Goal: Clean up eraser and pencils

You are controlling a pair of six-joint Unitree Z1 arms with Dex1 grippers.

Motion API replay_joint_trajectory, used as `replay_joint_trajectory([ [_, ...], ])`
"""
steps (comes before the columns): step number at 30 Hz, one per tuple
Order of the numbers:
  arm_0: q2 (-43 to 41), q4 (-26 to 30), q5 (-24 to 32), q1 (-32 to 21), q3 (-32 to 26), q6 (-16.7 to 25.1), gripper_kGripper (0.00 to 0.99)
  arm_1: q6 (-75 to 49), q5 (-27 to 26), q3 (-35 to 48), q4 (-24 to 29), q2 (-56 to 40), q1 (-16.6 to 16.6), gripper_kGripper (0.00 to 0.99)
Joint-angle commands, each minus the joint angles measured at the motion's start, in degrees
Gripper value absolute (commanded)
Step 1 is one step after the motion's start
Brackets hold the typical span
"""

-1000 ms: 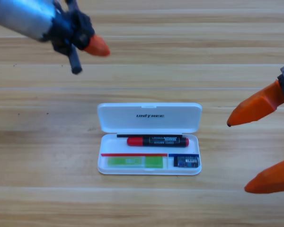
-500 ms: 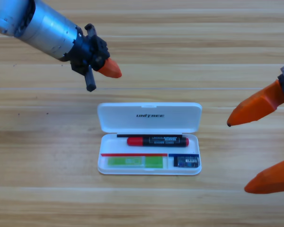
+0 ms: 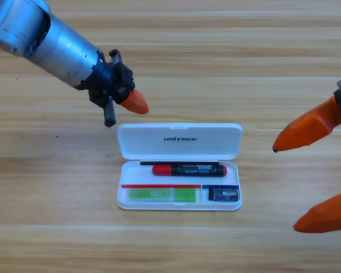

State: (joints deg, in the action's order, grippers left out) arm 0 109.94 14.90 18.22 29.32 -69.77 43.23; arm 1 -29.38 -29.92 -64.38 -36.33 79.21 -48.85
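The white case (image 3: 179,140) lies open at the table's middle, lid flipped back. In its upper slot rests the marker with the red ends and black barrel (image 3: 188,169). Below it, on the left, lies the light green pencil (image 3: 162,195). The small dark eraser with its blue wrapper (image 3: 223,195) fills the lower right compartment. My left gripper (image 3: 134,102) hovers just above the lid's upper left corner, its orange jaws together and holding nothing. My right gripper (image 3: 285,189) waits at the right edge, wide open and partly cut off.
The grey left arm (image 3: 45,41) slants in from the upper left corner. Bare wooden table (image 3: 57,216) surrounds the case on all sides.
The left arm has swung down and to the right, bringing its gripper from the upper left close to the case lid. The right gripper and the case's contents have not moved.
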Motion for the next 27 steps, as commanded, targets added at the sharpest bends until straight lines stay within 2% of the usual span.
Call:
replay_joint_trajectory([
  [1,3.4,0.7,0.9,-1.1,1.0,0.8,0.000,0.6,-0.7,1.0,0.1,1.7,1.2,0.945],
  [27,-3.3,3.4,0.1,4.5,6.4,0.1,0.000,0.7,-0.7,0.7,0.1,2.5,1.2,0.945],
])
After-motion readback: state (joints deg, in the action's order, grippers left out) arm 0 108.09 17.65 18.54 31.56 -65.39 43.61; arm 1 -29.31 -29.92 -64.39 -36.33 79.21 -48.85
